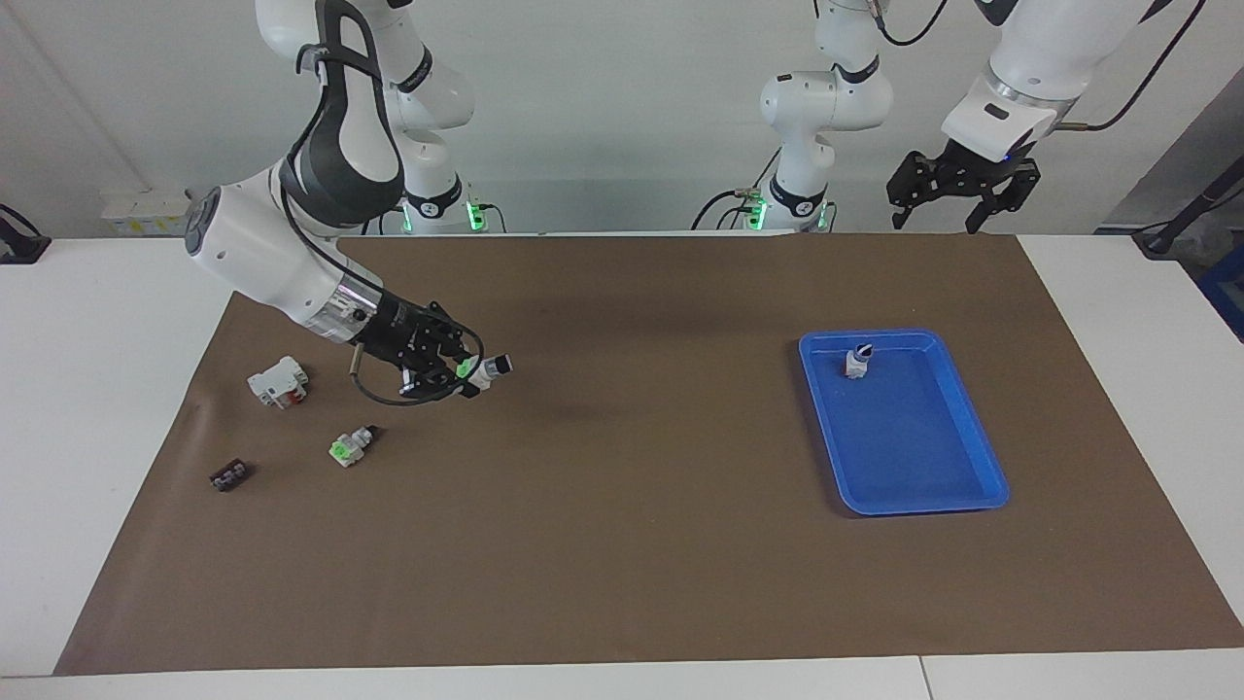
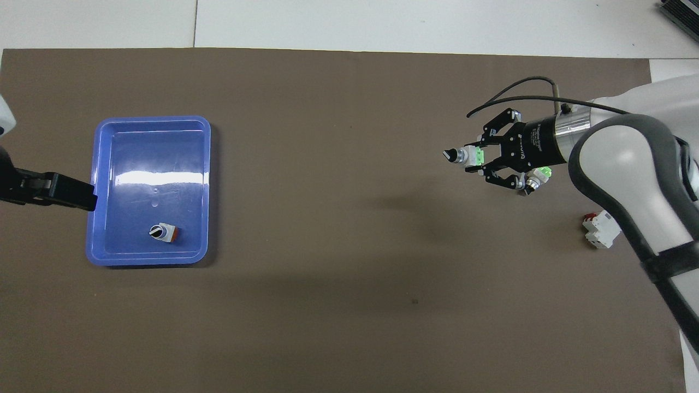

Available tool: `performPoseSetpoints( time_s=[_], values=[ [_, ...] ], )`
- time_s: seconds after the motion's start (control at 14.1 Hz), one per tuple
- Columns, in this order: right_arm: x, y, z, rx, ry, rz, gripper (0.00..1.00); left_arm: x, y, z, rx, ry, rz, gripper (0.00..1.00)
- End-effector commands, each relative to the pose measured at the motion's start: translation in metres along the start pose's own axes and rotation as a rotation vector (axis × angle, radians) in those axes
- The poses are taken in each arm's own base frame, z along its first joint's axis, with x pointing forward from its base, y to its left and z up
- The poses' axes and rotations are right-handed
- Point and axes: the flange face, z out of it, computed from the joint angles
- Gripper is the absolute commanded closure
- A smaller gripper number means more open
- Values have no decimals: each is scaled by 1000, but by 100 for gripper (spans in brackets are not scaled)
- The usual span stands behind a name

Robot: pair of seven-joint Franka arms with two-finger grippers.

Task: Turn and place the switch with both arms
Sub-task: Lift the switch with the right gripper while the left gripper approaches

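My right gripper (image 1: 465,374) is shut on the switch (image 1: 489,368) by its green base. It holds the switch on its side in the air, black knob pointing toward the left arm's end, over the brown mat (image 1: 632,506) at the right arm's end. In the overhead view the right gripper (image 2: 480,159) and the switch (image 2: 464,155) show the same hold. My left gripper (image 1: 957,199) hangs open and empty, raised high by the tray. Its black hand (image 2: 52,191) shows beside the tray.
A blue tray (image 1: 914,447) at the left arm's end holds a white-based black-knob switch (image 1: 857,360). On the mat under my right arm lie a green-and-white switch (image 1: 350,445), a white breaker with red (image 1: 279,381) and a small black part (image 1: 229,475).
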Motion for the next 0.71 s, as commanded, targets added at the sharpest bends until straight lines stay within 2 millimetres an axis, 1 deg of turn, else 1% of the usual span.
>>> performPoseSetpoints(
  time_s=[0.0, 0.07, 0.21, 0.28, 0.35, 0.42, 0.5, 0.57, 0.64],
  values=[
    [-32, 2, -4, 4, -108, -36, 100, -15, 47, 16, 17, 53, 49, 0],
    [-48, 7, -4, -3, -133, -58, 100, -14, 60, 16, 0, 66, 34, 0],
    [-81, 18, -10, 0, -183, -112, 100, -13, 80, 14, -159, 69, -17, 0],
    [-96, 23, -13, 7, -234, -113, 100, -13, 89, 11, -226, 66, -75, 0],
    [-105, 25, -10, 5, -277, -106, 100, -12, 103, 8, -286, 76, -131, 0],
    [-122, 31, 0, -10, -308, -113, 100, -11, 119, 6, -334, 84, -191, 0],
    [-134, 37, 11, -29, -313, -124, 100, -10, 133, 4, -361, 93, -246, 0],
    [-146, 44, 17, -41, -321, -133, 100, -9, 150, 0, -409, 104, -303, 0],
    [-145, 47, 22, -42, -331, -104, 100, -6, 158, -3, -465, 108, -369, 0]
  ],
)
